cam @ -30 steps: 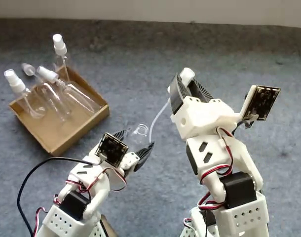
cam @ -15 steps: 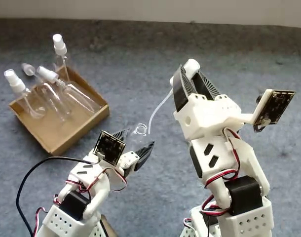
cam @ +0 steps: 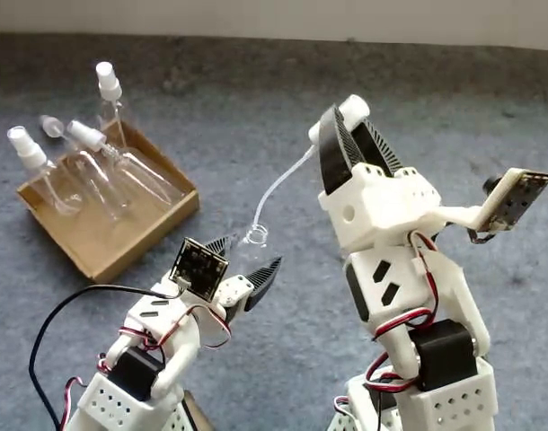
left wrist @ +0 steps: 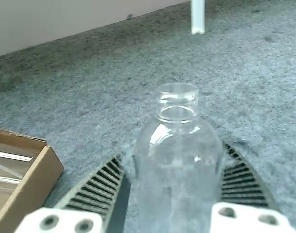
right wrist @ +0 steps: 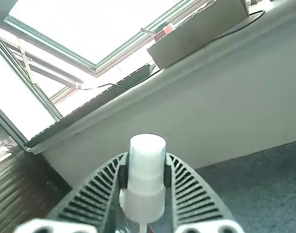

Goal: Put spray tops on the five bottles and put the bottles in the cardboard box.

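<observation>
— What sits furthest left?

— An open brown cardboard box (cam: 145,239), resting on the grey carpet (cam: 256,108). Four clear bottles with spray tops (cam: 112,175) lie or lean inside it, with their tops toward the box's far edge.

— And moving toward the middle?

— The left arm's black-fingered gripper (cam: 246,255), near the box's right-hand corner. Its claw is closed on the body of a fifth clear round bottle (cam: 253,239), with one ribbed finger on each side. The bottle stands roughly upright in the grip, held off the carpet, and its neck is open.

— Where is the top for it?

— Further right and higher up. The right arm's gripper (cam: 349,133) pinches a white cylindrical spray top (cam: 350,109) between its fingers, with the nozzle end poking out past the fingertips. A thin translucent dip tube (cam: 279,187) curves down and to the left from that top.

— Does the tube reach the bottle?

— Its free end hangs just above the open mouth, apart from the rim. In the left wrist view the tube end shows above the neck and slightly to one side of it.

— So it is outside the bottle?

— Yes, the tube is not yet in the neck.
</observation>
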Available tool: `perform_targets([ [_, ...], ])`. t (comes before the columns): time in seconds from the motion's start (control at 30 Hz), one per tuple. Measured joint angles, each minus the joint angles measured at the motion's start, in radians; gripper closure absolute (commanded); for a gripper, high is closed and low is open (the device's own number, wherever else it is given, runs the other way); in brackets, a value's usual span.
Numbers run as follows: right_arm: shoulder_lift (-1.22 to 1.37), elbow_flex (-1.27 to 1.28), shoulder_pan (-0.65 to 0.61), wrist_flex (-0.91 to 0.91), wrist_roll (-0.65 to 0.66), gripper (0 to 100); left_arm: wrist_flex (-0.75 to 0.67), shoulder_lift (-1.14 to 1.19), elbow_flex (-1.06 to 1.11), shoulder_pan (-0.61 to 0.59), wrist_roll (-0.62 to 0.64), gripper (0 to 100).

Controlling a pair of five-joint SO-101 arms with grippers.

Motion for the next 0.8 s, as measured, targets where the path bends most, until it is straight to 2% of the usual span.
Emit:
perform_targets([
  [0.37, 0.005, 0.189, 0.002, -0.123, 0.0, 96.1, 0.0, 0.0, 0.0, 0.0, 0.003, 87],
  [0.8, 0.003, 0.173, 0.011, -0.152, 0.084, 96.1, 0.0, 0.0, 0.0, 0.0, 0.003, 87],
])
